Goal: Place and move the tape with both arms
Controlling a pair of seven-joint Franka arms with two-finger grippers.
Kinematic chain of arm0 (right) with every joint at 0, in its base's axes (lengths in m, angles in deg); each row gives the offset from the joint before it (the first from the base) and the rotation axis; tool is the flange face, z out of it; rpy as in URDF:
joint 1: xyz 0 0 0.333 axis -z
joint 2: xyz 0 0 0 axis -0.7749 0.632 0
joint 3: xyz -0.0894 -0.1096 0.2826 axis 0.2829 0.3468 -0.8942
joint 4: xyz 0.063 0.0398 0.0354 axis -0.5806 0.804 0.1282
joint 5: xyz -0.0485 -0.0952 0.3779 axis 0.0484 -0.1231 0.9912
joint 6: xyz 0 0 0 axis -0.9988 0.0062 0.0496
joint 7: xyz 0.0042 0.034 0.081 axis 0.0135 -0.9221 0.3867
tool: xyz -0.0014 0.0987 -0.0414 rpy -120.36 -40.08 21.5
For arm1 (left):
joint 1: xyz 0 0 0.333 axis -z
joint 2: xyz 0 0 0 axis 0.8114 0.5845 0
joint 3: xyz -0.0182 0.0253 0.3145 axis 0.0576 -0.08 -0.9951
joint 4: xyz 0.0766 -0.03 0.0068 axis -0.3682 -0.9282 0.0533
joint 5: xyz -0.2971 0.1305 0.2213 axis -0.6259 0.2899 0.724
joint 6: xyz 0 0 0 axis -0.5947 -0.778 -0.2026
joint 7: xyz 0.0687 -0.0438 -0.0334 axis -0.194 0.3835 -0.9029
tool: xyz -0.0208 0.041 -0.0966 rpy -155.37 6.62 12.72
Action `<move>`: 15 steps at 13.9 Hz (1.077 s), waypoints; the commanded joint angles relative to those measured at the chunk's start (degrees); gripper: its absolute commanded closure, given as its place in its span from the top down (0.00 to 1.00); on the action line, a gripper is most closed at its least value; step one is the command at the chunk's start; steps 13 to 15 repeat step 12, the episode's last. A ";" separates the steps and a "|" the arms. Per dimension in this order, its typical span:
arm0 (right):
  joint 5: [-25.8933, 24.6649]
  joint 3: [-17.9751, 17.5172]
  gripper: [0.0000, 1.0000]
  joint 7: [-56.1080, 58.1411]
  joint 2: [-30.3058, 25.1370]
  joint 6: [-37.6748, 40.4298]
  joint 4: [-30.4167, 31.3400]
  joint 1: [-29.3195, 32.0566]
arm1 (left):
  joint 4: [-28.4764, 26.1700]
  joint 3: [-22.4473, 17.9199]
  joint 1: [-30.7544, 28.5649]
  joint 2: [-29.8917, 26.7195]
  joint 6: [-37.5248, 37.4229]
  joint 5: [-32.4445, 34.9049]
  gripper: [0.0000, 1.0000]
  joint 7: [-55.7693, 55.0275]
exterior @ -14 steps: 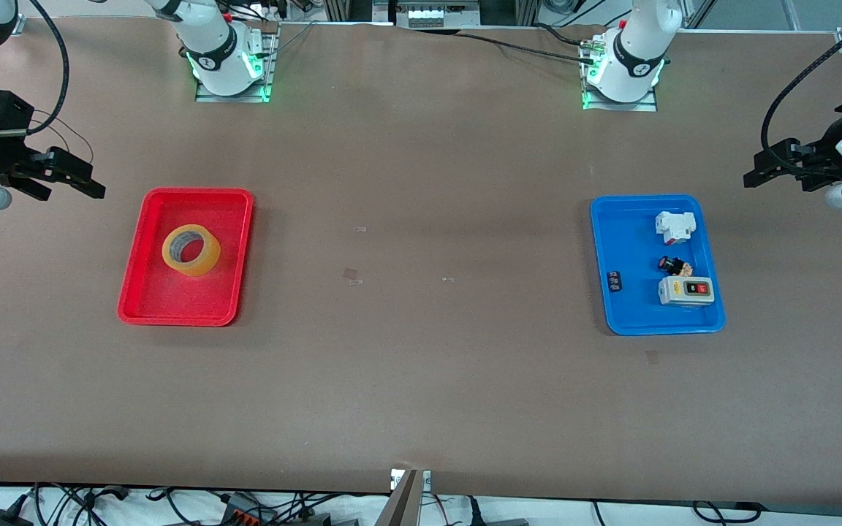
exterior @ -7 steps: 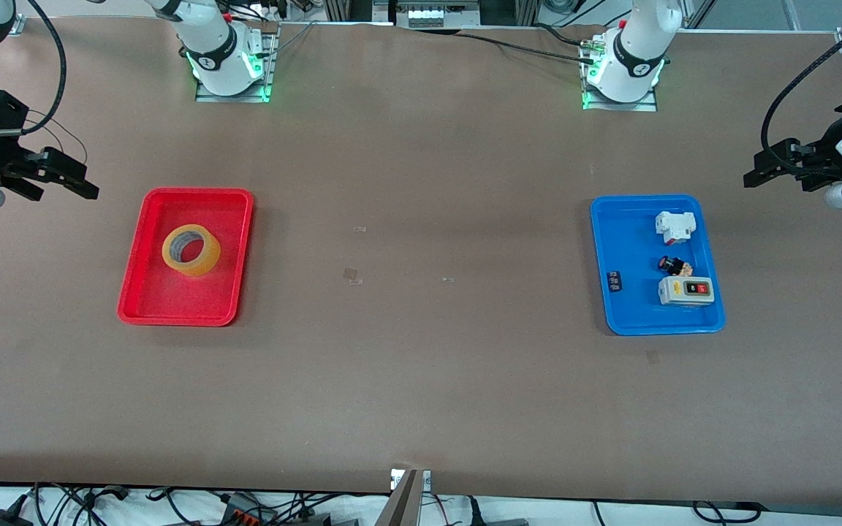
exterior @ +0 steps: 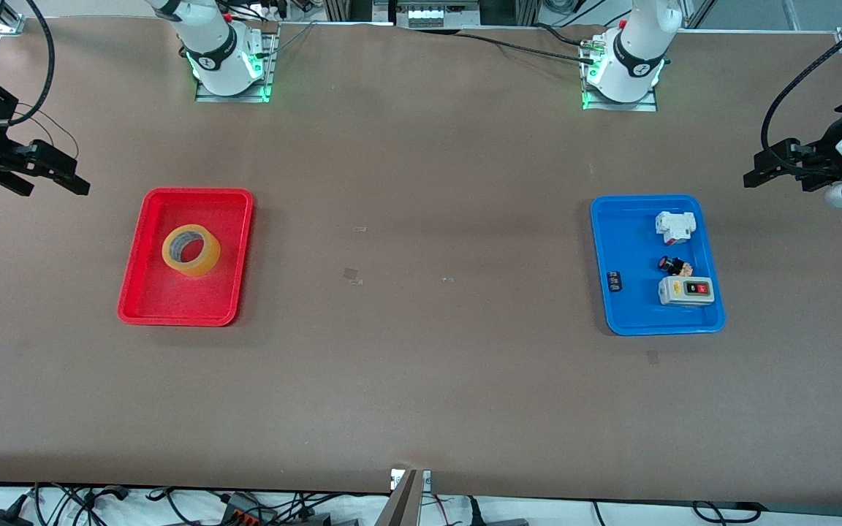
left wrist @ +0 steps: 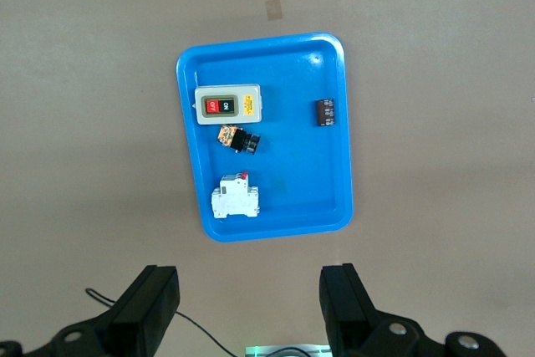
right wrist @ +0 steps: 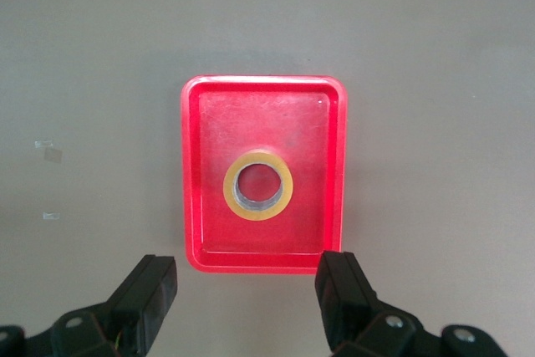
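Note:
The yellow tape roll lies flat in the red tray at the right arm's end of the table. It also shows in the right wrist view, in the red tray. My right gripper is open and empty, up in the air over bare table beside the red tray; its fingers stand wide apart. My left gripper is open and empty, high over the table beside the blue tray; its fingers stand wide apart.
The blue tray at the left arm's end holds a white-grey switch box, a small black-and-red button part, a white breaker and a small black piece. Both arm bases stand along the table's edge farthest from the front camera.
My right gripper has drawn away from the red tray, toward the table's end and slightly up. The left arm and the tape have not moved.

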 commanded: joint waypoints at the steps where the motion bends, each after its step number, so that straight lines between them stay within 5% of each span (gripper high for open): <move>1: -0.36 -1.38 1.00 0.51 -1.52 0.58 1.08 1.35 | 0.82 0.03 0.00 -0.05 -1.00 -0.20 1.00 -1.21; 15: -0.45 -1.56 1.00 0.51 -1.52 3.23 0.99 1.18 | 0.82 0.03 0.00 -0.23 -1.09 -0.20 1.00 -1.21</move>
